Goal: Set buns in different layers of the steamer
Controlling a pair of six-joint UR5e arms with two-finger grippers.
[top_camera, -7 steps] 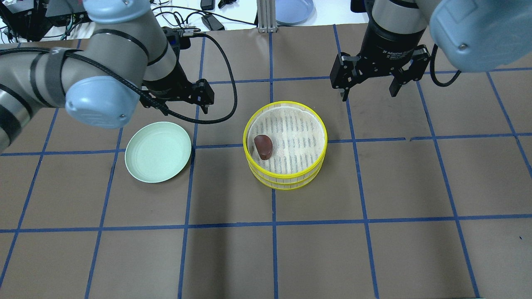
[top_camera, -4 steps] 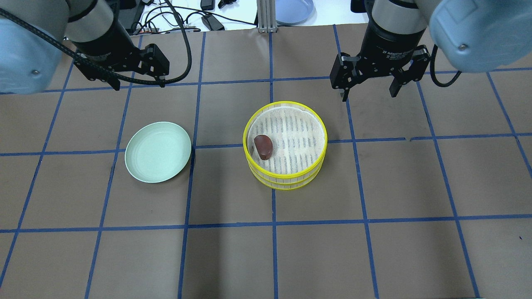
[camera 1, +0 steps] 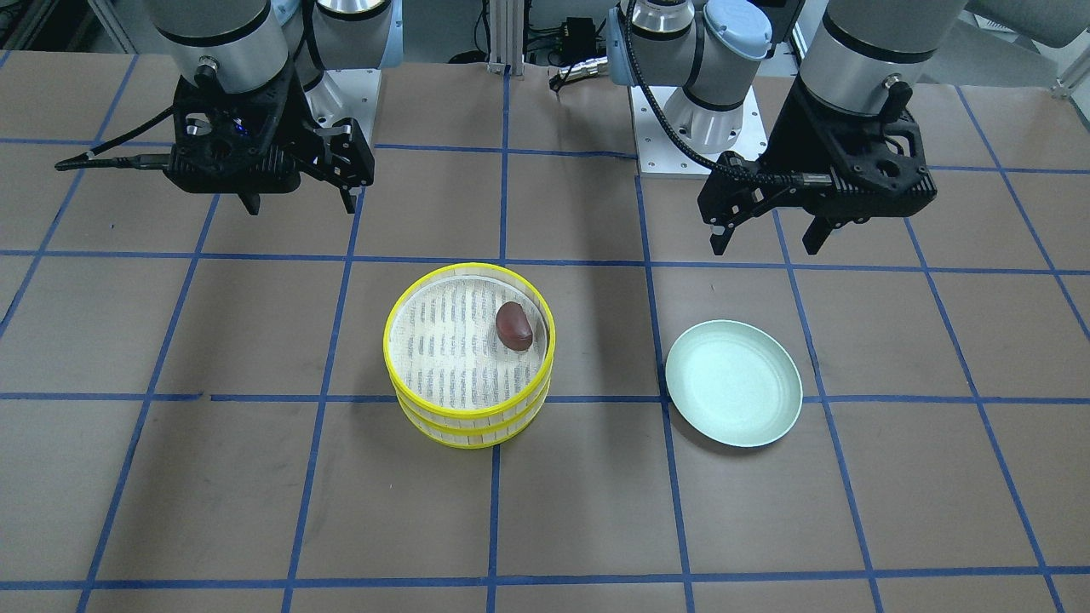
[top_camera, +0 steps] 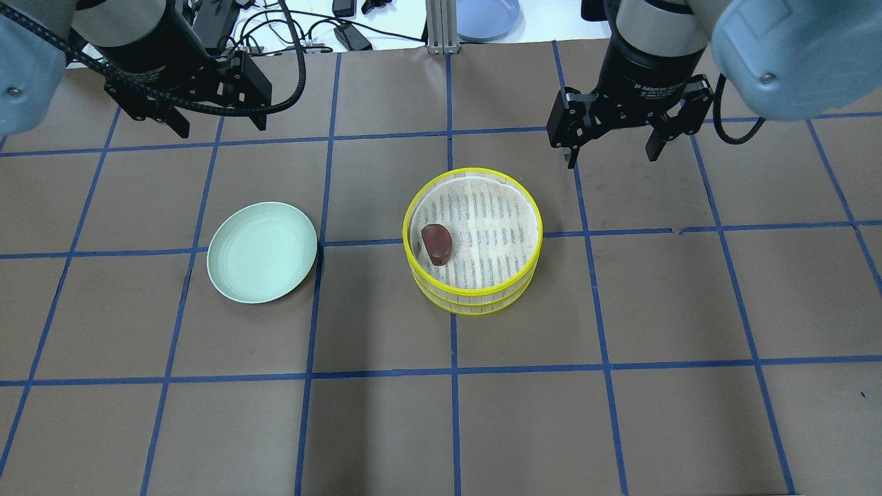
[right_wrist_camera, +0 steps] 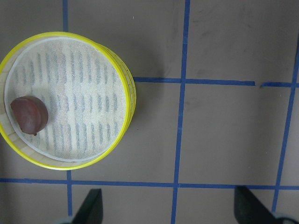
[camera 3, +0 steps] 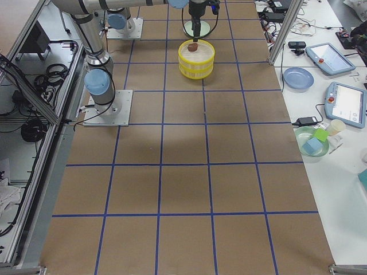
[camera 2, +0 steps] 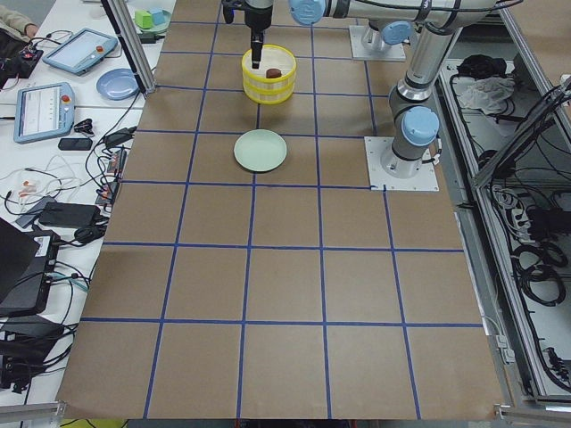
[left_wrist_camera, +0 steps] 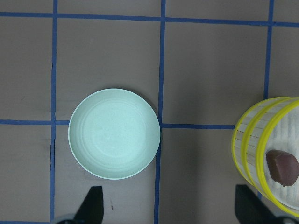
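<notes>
Two steamer layers are stacked at the table's middle, the upper tray (top_camera: pixel 538 227) on the lower tray (top_camera: pixel 475 307). The dark reddish-brown bun (top_camera: pixel 437 243) lies on the upper tray's mesh floor near its left rim. It also shows in the front view (camera 1: pixel 513 326) and the right wrist view (right_wrist_camera: pixel 29 114). The cream-white bun is not in view. My left gripper (top_camera: pixel 220 127) is open and empty, high over the far left of the table. My right gripper (top_camera: pixel 610 158) is open and empty, just beyond the steamer's right side.
A pale green plate (top_camera: pixel 262 251) lies empty to the left of the steamer, also in the left wrist view (left_wrist_camera: pixel 114 133). A blue plate (top_camera: pixel 488 17) and cables lie past the table's far edge. Tablets sit on the side bench (camera 2: pixel 53 98).
My left arm has drawn back from between the plate and the steamer to the far left of the table, its gripper still open. The right arm, the steamer and the bun have not moved.
</notes>
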